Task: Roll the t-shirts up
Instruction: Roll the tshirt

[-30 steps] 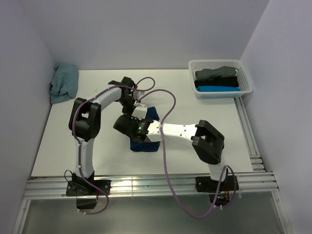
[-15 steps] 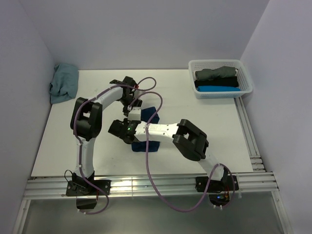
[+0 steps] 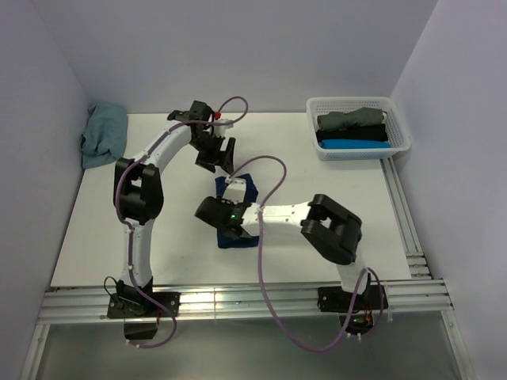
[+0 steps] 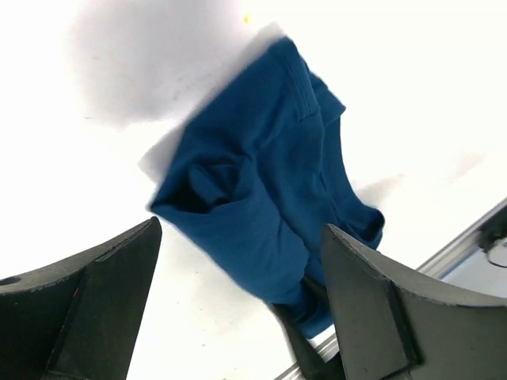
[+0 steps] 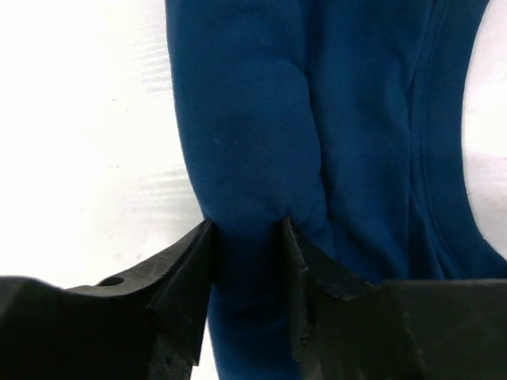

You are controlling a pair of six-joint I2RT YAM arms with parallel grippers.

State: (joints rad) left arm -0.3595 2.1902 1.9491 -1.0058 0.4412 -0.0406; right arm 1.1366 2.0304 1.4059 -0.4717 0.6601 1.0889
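Note:
A dark navy t-shirt point(image 3: 245, 187) lies bunched into a loose roll in the middle of the table. In the right wrist view my right gripper point(image 5: 247, 233) is closing on a thick fold of the navy t-shirt point(image 5: 245, 119), the cloth bulging between both fingers. Seen from above, the right gripper point(image 3: 224, 224) sits low over the shirt's middle. My left gripper point(image 3: 219, 155) hangs open just beyond the shirt's far end. In the left wrist view the left gripper point(image 4: 242, 231) has its jaws wide apart, with the navy t-shirt point(image 4: 261, 190) below them and nothing held.
A white lattice basket point(image 3: 400, 127) at the back right holds a grey shirt point(image 3: 347, 120), a black one point(image 3: 352, 134) and a bright blue one point(image 3: 356, 144). A pale teal shirt point(image 3: 103, 133) lies crumpled at the far left edge. Metal rails point(image 3: 238, 301) run along the near edge.
The left gripper let go of the shirt, opened wide and drew back toward the far side. The right gripper closed partway onto the roll of navy cloth.

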